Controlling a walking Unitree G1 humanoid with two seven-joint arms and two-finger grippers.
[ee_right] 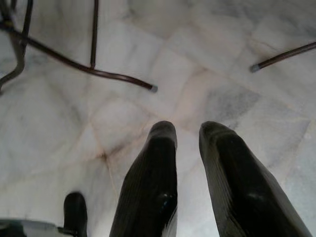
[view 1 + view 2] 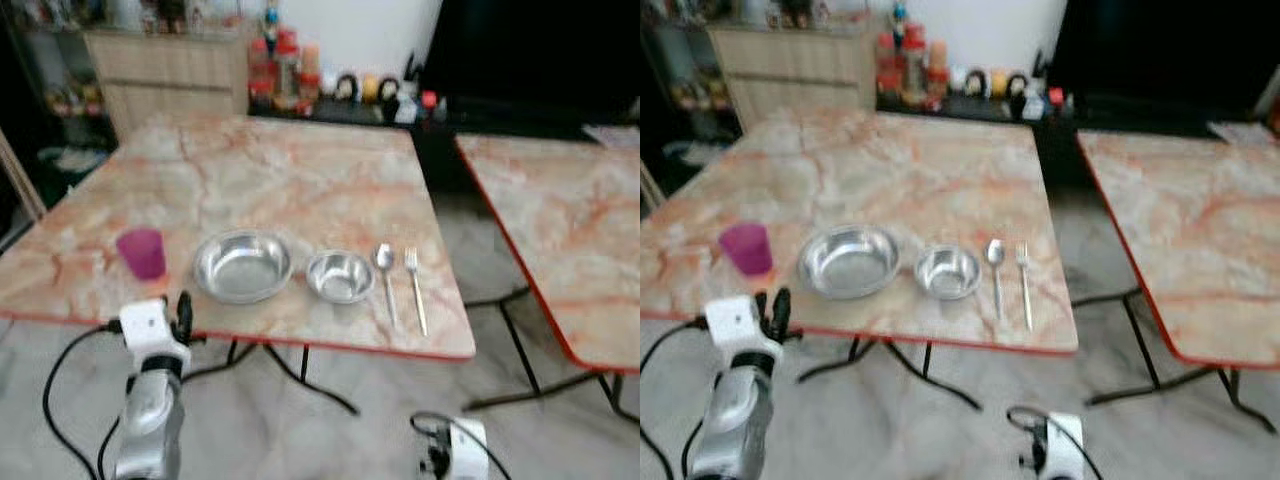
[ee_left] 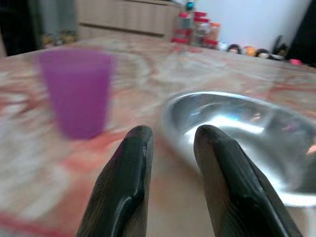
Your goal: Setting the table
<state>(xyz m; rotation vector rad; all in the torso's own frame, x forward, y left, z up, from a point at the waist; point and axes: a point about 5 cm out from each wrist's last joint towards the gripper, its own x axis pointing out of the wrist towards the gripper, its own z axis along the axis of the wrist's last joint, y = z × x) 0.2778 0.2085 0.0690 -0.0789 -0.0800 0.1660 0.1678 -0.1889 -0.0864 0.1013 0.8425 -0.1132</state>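
The left gripper (image 3: 170, 143) hovered at the near edge of the table (image 2: 300, 170), fingers slightly parted and empty, between the purple cup (image 2: 142, 252) and the large bowl (image 2: 242, 265). Beyond lay a small bowl (image 2: 340, 276), spoon (image 2: 386, 275) and fork (image 2: 415, 285) in a row. The right gripper (image 1: 187, 136) hung over the floor (image 1: 222, 49), narrowly parted, empty.

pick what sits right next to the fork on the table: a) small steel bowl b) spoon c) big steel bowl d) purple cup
b, since the spoon lies alongside the fork at the end of the row, with the small bowl, large bowl and purple cup farther along.
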